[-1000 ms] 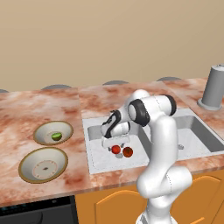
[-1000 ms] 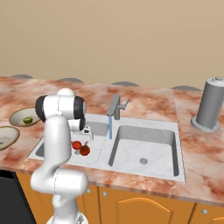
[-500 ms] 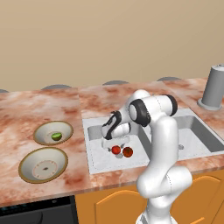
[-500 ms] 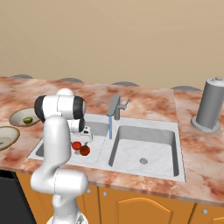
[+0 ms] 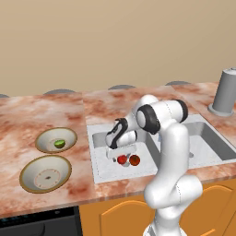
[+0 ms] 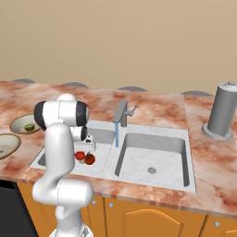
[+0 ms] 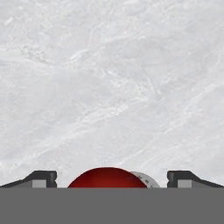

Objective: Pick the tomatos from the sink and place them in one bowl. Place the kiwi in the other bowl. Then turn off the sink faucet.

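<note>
red tomato (image 7: 107,177) between wide-apart fingers (image 7: 41,178) in the sink (image 5: 103,173), no readable writing

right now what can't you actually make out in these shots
- Tomato between the open gripper's tips, hand view: lower part cut off by the bottom edge; contact unclear.
- Second tomato, left base view: too small to see whether it touches the first.
- Near bowl, right base view: cut by the left edge.
- Faucet: left base view, behind the arm.

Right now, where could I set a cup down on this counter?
Bare counter lies behind the two bowls, and between the right basin and grey canister. The left basin is crowded: tomatoes under the open gripper.
</note>
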Motion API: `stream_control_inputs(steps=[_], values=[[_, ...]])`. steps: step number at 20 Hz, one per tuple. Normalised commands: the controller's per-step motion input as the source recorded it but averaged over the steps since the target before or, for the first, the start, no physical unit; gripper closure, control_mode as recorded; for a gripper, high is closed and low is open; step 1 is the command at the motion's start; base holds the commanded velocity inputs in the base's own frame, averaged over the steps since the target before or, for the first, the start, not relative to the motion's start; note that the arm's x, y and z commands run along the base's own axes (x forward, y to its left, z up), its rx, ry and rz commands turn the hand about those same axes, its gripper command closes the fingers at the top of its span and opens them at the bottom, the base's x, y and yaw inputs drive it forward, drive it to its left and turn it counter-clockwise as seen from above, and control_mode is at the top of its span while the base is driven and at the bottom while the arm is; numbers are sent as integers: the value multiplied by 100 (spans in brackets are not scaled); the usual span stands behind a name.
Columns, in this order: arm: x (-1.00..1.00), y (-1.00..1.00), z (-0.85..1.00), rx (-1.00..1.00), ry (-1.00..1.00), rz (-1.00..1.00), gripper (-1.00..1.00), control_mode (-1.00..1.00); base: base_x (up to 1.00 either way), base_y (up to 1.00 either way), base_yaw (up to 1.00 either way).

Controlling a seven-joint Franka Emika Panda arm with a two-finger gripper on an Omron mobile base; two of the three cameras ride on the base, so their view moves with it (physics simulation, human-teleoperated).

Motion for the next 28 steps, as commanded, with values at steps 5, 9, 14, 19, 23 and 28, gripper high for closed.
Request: stream_control_inputs(steps=[5, 9, 14, 19, 23, 28], values=[[-48, 0, -28, 0, 0, 0, -100, -100, 0, 0, 0], [-14, 0, -33, 0, 0, 0, 100, -100, 0, 0, 0], [0, 2, -28, 0, -1, 2, 100, -100, 0, 0, 0], [-20, 0, -11, 0, -4, 1, 100, -100, 0, 0, 0], [-54, 0, 35, 0, -13, 0, 100, -100, 0, 0, 0], [-36, 0, 73, 0, -9, 0, 100, -100, 0, 0, 0]])
